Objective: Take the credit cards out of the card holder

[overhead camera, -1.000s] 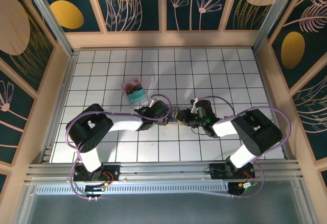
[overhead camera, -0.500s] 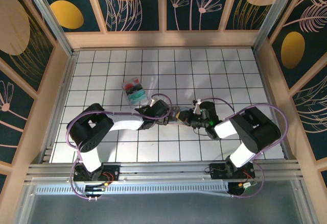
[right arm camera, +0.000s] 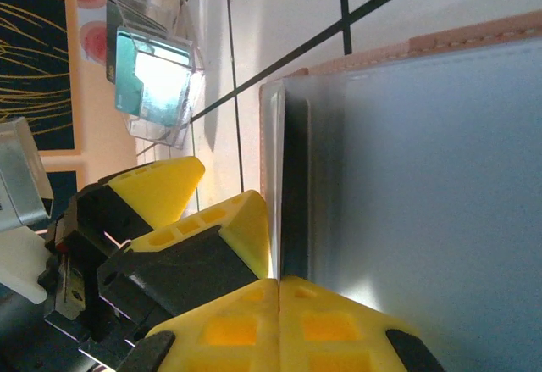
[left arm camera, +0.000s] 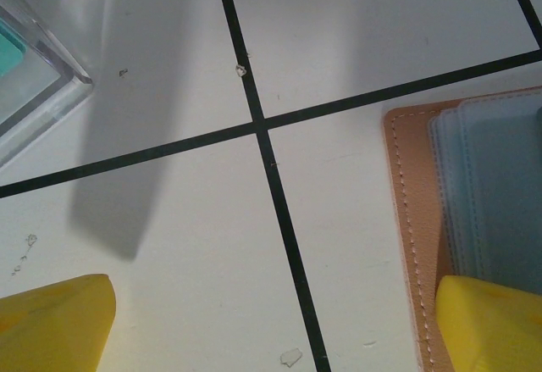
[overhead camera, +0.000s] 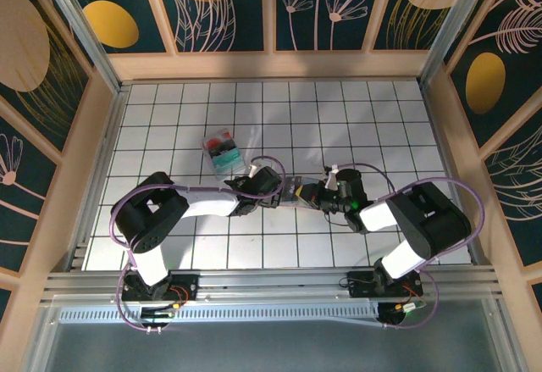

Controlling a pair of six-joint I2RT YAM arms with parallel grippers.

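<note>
The tan card holder (overhead camera: pixel 294 193) lies open on the white grid table between my two grippers. Grey-blue pockets face up on the card holder (left arm camera: pixel 411 219). A dark card shows in the holder. My left gripper (overhead camera: pixel 282 192) stands open wide at the holder's left edge. In the left wrist view the left gripper (left arm camera: pixel 271 308) has one yellow fingertip (left arm camera: pixel 487 325) on the holder and the other on bare table. My right gripper (right arm camera: pixel 279 285) is shut. Its tips meet a thin pale edge rising from the card holder (right arm camera: pixel 423 177); I cannot tell if that edge is pinched.
A clear plastic box (overhead camera: pixel 222 152) with teal and red contents sits just beyond the left gripper; its corner shows as the clear box (left arm camera: pixel 38 92) in the left wrist view. Wooden walls ring the table. Both arms' purple cables loop over the near half.
The right gripper slid slightly right, away from the left gripper, its tips still over the card holder. The left arm stayed put and open.
</note>
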